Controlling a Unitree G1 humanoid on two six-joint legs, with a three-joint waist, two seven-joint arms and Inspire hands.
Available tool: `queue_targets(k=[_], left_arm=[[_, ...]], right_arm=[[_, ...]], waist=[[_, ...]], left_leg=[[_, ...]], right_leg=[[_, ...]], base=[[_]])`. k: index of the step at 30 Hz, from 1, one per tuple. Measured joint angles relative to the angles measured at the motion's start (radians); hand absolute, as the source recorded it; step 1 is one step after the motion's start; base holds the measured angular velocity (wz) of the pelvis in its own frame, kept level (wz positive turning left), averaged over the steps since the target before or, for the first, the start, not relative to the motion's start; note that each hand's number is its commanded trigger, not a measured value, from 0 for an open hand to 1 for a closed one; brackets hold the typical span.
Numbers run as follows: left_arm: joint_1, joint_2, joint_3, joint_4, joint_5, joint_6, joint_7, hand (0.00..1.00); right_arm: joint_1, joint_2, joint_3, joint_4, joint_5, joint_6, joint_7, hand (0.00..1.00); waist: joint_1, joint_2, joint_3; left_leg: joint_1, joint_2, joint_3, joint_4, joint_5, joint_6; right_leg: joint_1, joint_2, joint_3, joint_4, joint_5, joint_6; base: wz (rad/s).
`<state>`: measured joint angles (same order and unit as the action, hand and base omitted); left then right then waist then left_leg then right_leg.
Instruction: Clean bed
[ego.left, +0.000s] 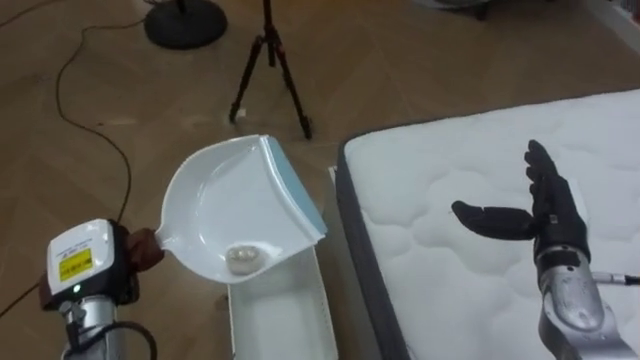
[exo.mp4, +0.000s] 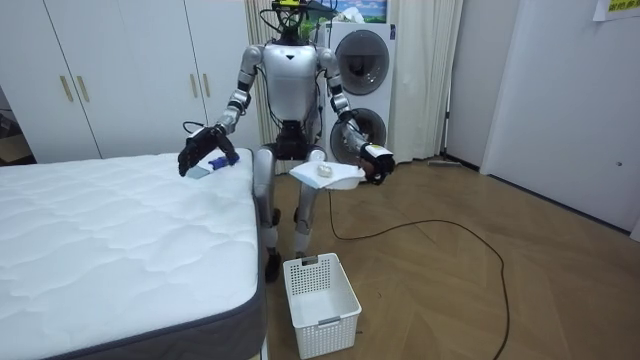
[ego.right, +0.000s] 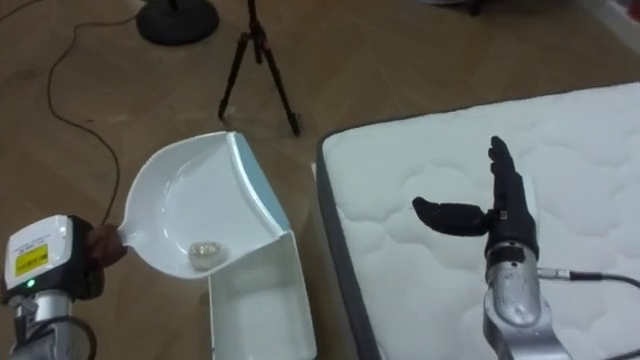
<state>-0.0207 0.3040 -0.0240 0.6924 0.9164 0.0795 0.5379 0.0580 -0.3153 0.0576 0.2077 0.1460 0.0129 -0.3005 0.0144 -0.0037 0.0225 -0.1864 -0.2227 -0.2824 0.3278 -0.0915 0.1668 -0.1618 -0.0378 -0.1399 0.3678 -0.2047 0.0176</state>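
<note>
White quilted mattress (ego.left: 470, 170) ends in a grey-sided corner just before the robot, which stands on the wood floor (ego.left: 420, 60) off that corner. Above the mattress, inside its edge, the right hand (ego.left: 550, 215) hovers with straight, released fingers and thumb spread, holding nothing. Off the bed's side, the left hand (ego.left: 145, 250) is clenched round the handle of a white dustpan (ego.left: 215, 205), tilted with its blue lip lowest, over a white basket (ego.left: 280, 315) that stands on the floor just beside the bed's edge. A small crumpled scrap (ego.left: 243, 258) lies in the pan against the side wall. Beyond the bed's corner stand a tripod (ego.left: 268, 70) and a round stand base (ego.left: 185, 22). The room view adds broad bare floor on the side away from the bed, and stacked washing machines (exo.mp4: 360, 70) and a wardrobe (exo.mp4: 120, 70) behind the robot.
</note>
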Motion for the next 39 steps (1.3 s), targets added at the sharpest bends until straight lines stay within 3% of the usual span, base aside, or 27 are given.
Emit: queue_targets(k=[2,3,4,8,10,11,12,13,14,15,16,17,19,22,25,31,39], left_arm=[[0.0,0.001,0.001,0.0,0.0,0.003,-0.001,1.0],[0.0,0.003,0.001,-0.001,0.0,0.007,-0.001,1.0],[0.003,0.004,0.001,-0.001,0.0,0.011,-0.001,1.0],[0.006,0.018,0.002,-0.004,0.002,0.025,0.0,1.0],[0.005,0.024,0.002,-0.004,0.039,0.026,0.0,1.0],[0.004,0.025,0.002,-0.002,0.039,0.026,0.0,1.0],[0.003,0.024,0.002,0.008,0.039,0.025,0.0,1.0],[-0.001,0.024,-0.002,0.022,0.04,0.025,-0.001,1.0],[-0.007,0.028,-0.005,0.023,0.04,0.023,-0.001,1.0],[-0.025,0.043,-0.02,0.024,0.05,0.02,0.0,1.0],[-0.027,0.051,-0.024,0.03,0.058,0.02,0.0,1.0],[-0.027,0.056,-0.029,0.039,0.059,0.025,0.0,1.0],[-0.025,0.069,-0.045,0.076,0.06,0.033,0.002,1.0],[-0.028,0.097,-0.059,0.081,0.059,0.041,0.013,1.0],[-0.036,0.127,-0.058,0.099,0.059,0.043,0.047,1.0],[-0.081,0.181,-0.06,0.18,0.079,0.036,0.097,1.0],[-0.142,0.187,-0.151,0.217,0.079,0.021,0.157,1.0]], right_arm=[[0.0,0.002,-0.001,0.0,0.0,0.0,0.006,0.0],[0.0,0.003,0.0,0.001,0.0,0.0,0.009,0.0],[-0.001,0.003,-0.001,0.0,-0.001,-0.001,0.009,0.0],[-0.006,0.003,-0.001,0.0,-0.001,-0.012,0.008,0.0],[-0.003,0.002,0.0,0.0,-0.006,-0.012,0.014,0.0],[-0.003,0.002,0.0,0.0,-0.006,-0.012,0.017,0.0],[-0.003,0.002,0.001,0.003,-0.006,-0.016,0.022,0.0],[-0.004,0.002,0.0,0.022,-0.007,-0.033,0.025,0.0],[-0.004,0.001,-0.005,0.028,-0.007,-0.037,0.023,0.0],[-0.007,-0.001,-0.013,0.046,-0.007,-0.037,0.019,0.0],[-0.012,-0.002,-0.01,0.058,-0.006,-0.034,0.021,0.0],[-0.012,-0.001,-0.004,0.058,-0.006,-0.033,0.022,0.0],[-0.053,-0.002,-0.001,0.091,-0.009,-0.038,0.029,0.0],[-0.141,-0.003,0.0,0.202,-0.012,-0.038,0.029,0.0],[-0.155,-0.004,0.001,0.228,-0.014,-0.038,0.018,0.0],[-0.199,-0.008,0.017,0.305,-0.02,-0.042,0.004,0.0],[-0.215,-0.011,0.055,0.367,-0.019,-0.047,-0.047,0.0]], waist=[[-0.005,-0.007,-0.0001],[-0.002,-0.016,-0.0005],[0.01,-0.018,-0.0011],[0.016,-0.02,-0.0026],[0.013,-0.02,-0.0029],[0.015,-0.021,-0.0031],[0.016,-0.021,-0.0029],[0.015,-0.043,0.0034],[0.011,-0.03,0.001],[0.015,-0.013,0.003],[0.021,-0.002,0.0049],[0.021,-0.001,0.006],[0.022,0.001,0.0071],[0.023,0.019,0.0082],[0.021,0.034,0.0086],[-0.002,0.044,0.0115],[-0.018,0.058,0.0194]], left_leg=[[0.003,-0.013,-0.017,-0.003,-0.002,-0.015],[0.006,-0.018,-0.019,-0.007,-0.007,-0.046],[0.005,-0.017,-0.02,-0.013,-0.016,-0.096],[0.004,-0.01,-0.023,-0.027,-0.02,-0.109],[0.006,-0.006,-0.013,-0.028,-0.031,-0.126],[0.006,0.0,0.01,-0.03,-0.034,-0.131],[0.006,0.011,0.066,-0.029,-0.04,-0.167],[-0.02,0.027,0.151,0.013,-0.066,-0.215],[-0.059,0.076,0.212,0.068,-0.088,-0.174],[-0.144,0.181,0.23,0.189,-0.153,-0.146],[-0.167,0.198,0.255,0.238,-0.183,-0.133],[-0.167,0.192,0.255,0.237,-0.184,-0.127],[-0.15,0.164,0.259,0.188,-0.155,-0.077],[-0.149,0.15,0.278,0.139,-0.128,-0.047],[-0.153,0.138,0.286,0.115,-0.112,-0.041],[-0.214,0.14,0.3,0.113,-0.096,-0.044],[-0.245,0.138,0.309,0.111,-0.089,-0.047]], right_leg=[[0.002,0.005,0.001,-0.031,0.046,-0.009],[0.012,0.006,-0.002,-0.055,0.074,-0.012],[0.033,0.008,-0.002,-0.093,0.086,-0.015],[0.061,0.021,-0.011,-0.155,0.098,-0.017],[0.078,0.02,-0.027,-0.176,0.098,-0.017],[0.082,0.019,-0.027,-0.181,0.098,-0.017],[0.09,0.01,-0.028,-0.188,0.098,-0.018],[0.097,-0.014,-0.023,-0.195,0.1,-0.022],[0.092,-0.009,-0.02,-0.188,0.098,-0.02],[0.06,0.015,0.002,-0.127,0.057,-0.011],[0.031,0.021,0.001,-0.067,0.008,0.003],[0.02,0.015,0.0,-0.051,-0.001,0.009],[0.006,-0.011,-0.001,-0.042,-0.003,0.018],[-0.021,-0.034,0.0,-0.035,-0.002,0.03],[-0.062,-0.05,-0.002,0.015,-0.009,0.03],[-0.144,-0.052,-0.011,0.063,-0.019,0.016],[-0.195,-0.066,-0.016,0.1,-0.025,0.012]], base=[[0.44],[0.17],[0.12],[0.05],[0.17],[0.11],[0.12],[0.25],[0.44],[0.4],[0.33],[0.15],[0.11],[-0.02],[-0.05],[-0.07],[-0.02]])
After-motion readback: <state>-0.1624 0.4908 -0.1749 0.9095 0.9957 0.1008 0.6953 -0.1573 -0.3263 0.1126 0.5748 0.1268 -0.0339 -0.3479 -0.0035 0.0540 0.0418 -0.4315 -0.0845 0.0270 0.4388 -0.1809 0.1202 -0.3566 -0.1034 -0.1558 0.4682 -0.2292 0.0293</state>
